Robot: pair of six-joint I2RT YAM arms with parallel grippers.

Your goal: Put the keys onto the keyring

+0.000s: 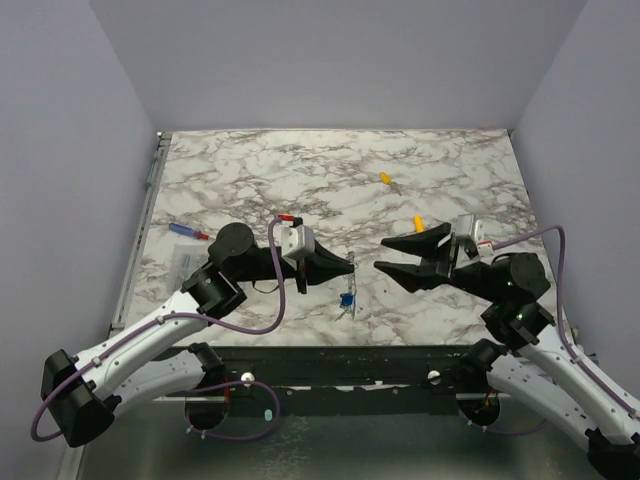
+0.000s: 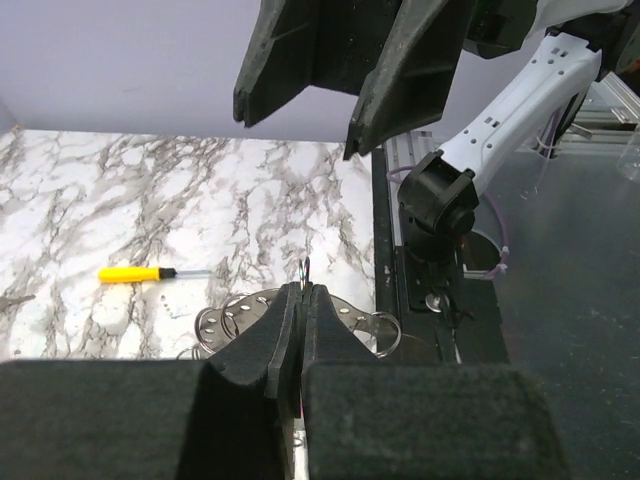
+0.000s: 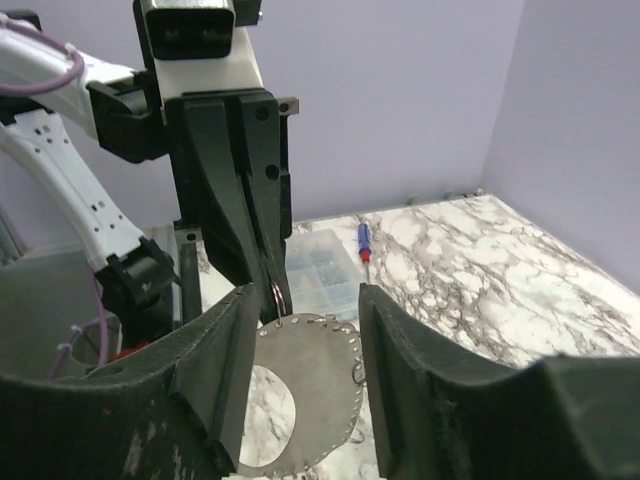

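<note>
My left gripper (image 1: pixel 347 268) is shut on a small split ring. From that ring hangs the keyring (image 3: pixel 320 385), a flat round silver plate with a large hole, small holes round its rim and small rings on its edge. It also shows in the left wrist view (image 2: pixel 238 316), below my shut fingertips (image 2: pixel 303 290). My right gripper (image 1: pixel 383 256) is open, facing the left one, its jaws still short of the plate (image 3: pixel 305 300). A blue-headed key (image 1: pixel 347 298) shows under the left fingertips; I cannot tell whether it hangs or lies. Two yellow-handled screwdrivers (image 1: pixel 385 178) (image 1: pixel 417 222) lie on the table.
A slim blue-and-red stick (image 1: pixel 188 231) and a clear plastic box (image 1: pixel 190 262) lie at the table's left. The marble table (image 1: pixel 300 170) ends at a black rail (image 1: pixel 340 355) by the arm bases. Grey walls stand on three sides.
</note>
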